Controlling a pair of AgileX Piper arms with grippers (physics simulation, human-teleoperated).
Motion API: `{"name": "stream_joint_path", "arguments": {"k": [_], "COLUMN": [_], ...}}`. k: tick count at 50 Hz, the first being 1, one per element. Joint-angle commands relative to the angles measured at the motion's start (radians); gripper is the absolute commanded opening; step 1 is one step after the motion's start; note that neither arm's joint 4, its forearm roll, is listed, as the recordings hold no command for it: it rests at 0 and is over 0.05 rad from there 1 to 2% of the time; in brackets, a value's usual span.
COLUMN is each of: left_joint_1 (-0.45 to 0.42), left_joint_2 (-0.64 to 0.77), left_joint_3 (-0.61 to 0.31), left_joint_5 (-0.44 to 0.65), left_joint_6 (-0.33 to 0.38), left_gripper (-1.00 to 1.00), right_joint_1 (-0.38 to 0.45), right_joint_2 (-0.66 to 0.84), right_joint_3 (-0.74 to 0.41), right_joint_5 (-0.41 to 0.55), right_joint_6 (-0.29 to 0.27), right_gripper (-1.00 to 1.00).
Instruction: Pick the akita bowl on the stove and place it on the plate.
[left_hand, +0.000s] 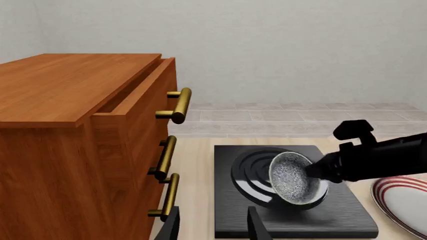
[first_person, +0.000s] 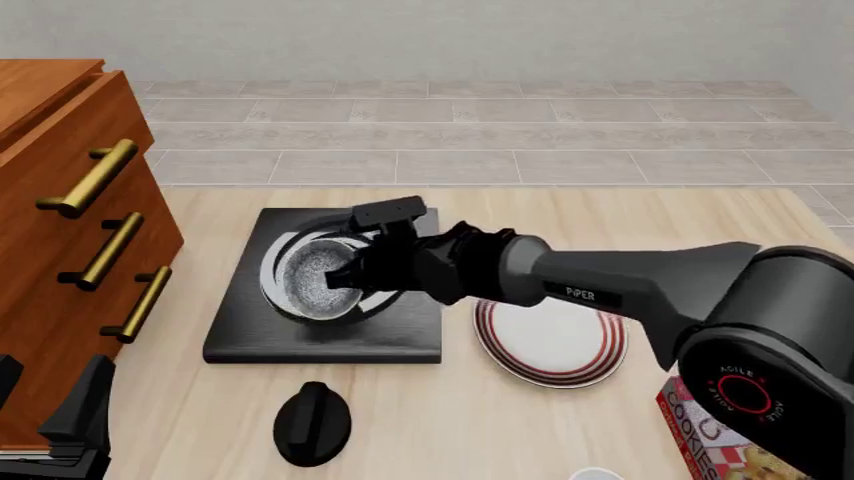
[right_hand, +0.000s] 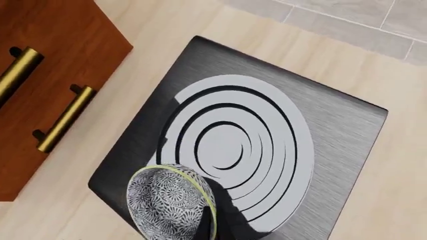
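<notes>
Left: wooden drawer cabinet (first_person: 60, 230); left gripper (first_person: 54, 420) idle, fingers spread. Centre: stove (first_person: 327, 290); akita bowl (first_person: 318, 278) tilted, lifted off rings, rim pinched by right gripper (first_person: 350, 277). Right: plate (first_person: 554, 340). Step: lift under way; next, carry rightward over plate, level, lower, release

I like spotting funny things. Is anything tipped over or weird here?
Yes, the bowl is tipped on its side above the stove, its speckled inside facing sideways rather than up. The right gripper is at its rim and seems to hold it. The plate beside the stove has nothing on it.
</notes>
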Motion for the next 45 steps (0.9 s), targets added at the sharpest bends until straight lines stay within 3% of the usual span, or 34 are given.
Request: {"name": "stream_joint_path", "arguments": {"k": [1,25,45], "left_joint_1": [0.000,0.000,0.000], "left_joint_2": [0.000,0.000,0.000], "left_joint_3": [0.000,0.000,0.000], "left_joint_5": [0.000,0.000,0.000], "left_joint_6": [0.000,0.000,0.000], "left_gripper": [1.00,1.00,1.00], "right_joint_1": [-0.025,-0.042,-0.161], "right_joint_2": [-0.057,-0.285,-0.415], "right_joint_3": [0.039,0.244,0.412], "right_joint_5": [-0.035,-0.108,-0.149], "right_joint_6": [-0.040,-0.036,-0.037], "right_gripper": [-1.00,-1.00,-1.00]}}
